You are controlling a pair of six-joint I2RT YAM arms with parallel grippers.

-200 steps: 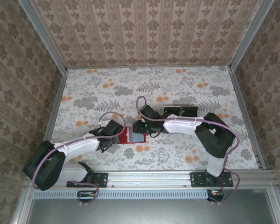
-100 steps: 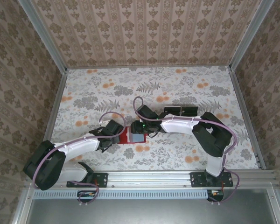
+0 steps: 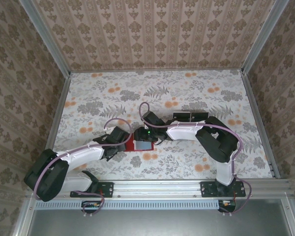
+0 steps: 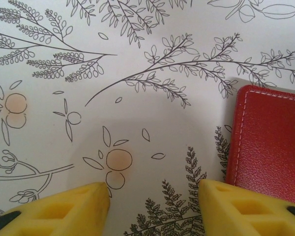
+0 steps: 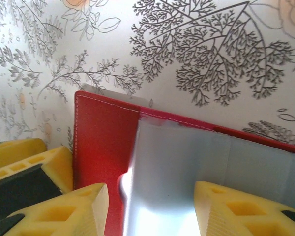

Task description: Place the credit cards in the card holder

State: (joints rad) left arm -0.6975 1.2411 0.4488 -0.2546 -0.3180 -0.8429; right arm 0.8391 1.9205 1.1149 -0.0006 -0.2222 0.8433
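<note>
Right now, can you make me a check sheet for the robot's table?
Surface: flowery table cover, flat, no spills seen.
Job's things: red card holder lies open with a shiny grey panel inside; dark flat pieces, probably the cards, sit behind the right arm, too small to tell for sure.
Clutter: nothing seen.
Claws: left claw open, one finger at the holder's edge; right claw open above the grey panel.
Cables: purple cables loop over both arms, clear of the holder.
Surroundings: patterned walls; metal rail in front.
</note>
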